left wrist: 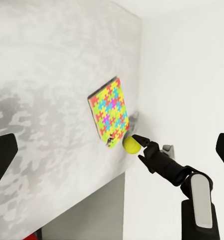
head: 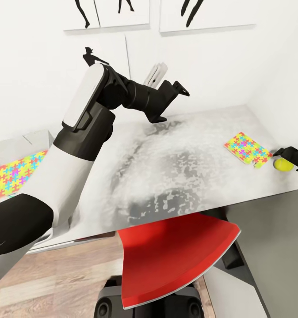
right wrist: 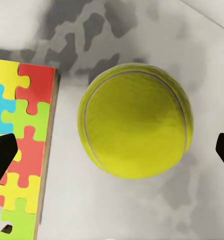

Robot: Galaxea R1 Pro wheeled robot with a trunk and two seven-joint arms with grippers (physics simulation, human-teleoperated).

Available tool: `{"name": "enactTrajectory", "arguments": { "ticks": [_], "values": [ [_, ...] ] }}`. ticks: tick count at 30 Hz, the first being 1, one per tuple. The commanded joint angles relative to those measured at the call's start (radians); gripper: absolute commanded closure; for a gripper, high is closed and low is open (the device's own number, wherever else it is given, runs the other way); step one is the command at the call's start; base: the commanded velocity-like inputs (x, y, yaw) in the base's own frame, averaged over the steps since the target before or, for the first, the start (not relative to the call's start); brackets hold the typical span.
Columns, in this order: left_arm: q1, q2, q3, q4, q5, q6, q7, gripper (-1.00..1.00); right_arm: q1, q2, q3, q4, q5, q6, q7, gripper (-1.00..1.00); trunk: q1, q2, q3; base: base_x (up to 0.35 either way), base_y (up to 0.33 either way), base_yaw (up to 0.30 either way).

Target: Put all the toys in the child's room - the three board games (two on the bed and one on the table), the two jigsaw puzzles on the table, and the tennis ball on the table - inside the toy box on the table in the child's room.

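So the right gripper [head: 285, 155] is parked right over the tennis ball [head: 282, 164], fingers spread wide with the ball sitting between them, not pinched yet. I'd guess that's the lineup for a top-down grab. The ball rests on the bench [head: 175, 176] just beside one jigsaw puzzle [head: 247, 149], close to that puzzle's corner, so the gripper probably has to come in without clipping it.

The left gripper [head: 173, 95] hangs raised above the bench, well away from the ball, jaws apart and empty, likely just kept out of the way. The other jigsaw puzzle [head: 17, 172] lies far from the ball, in what looks like the toy box [head: 34, 138].
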Motion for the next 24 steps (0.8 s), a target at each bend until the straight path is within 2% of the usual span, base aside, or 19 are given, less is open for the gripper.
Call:
{"name": "enactTrajectory", "arguments": {
  "ticks": [1, 24],
  "values": [
    [-0.001, 0.0, 0.001, 0.0, 0.005, 0.003, 0.007, -1.0, -0.001, 0.0, -0.003, -0.002, -0.01, 0.002, -0.01, -1.0, 0.001, -0.002, -0.002, 0.0, 0.0, 0.0],
    [-0.001, 0.0, 0.0, 0.004, 0.004, 0.004, 0.007, -1.0, -0.002, -0.009, -0.002, -0.041, -0.01, 0.002, -0.011, -1.0, 0.001, -0.002, -0.004, 0.0, 0.0, 0.0]
  ]
}}
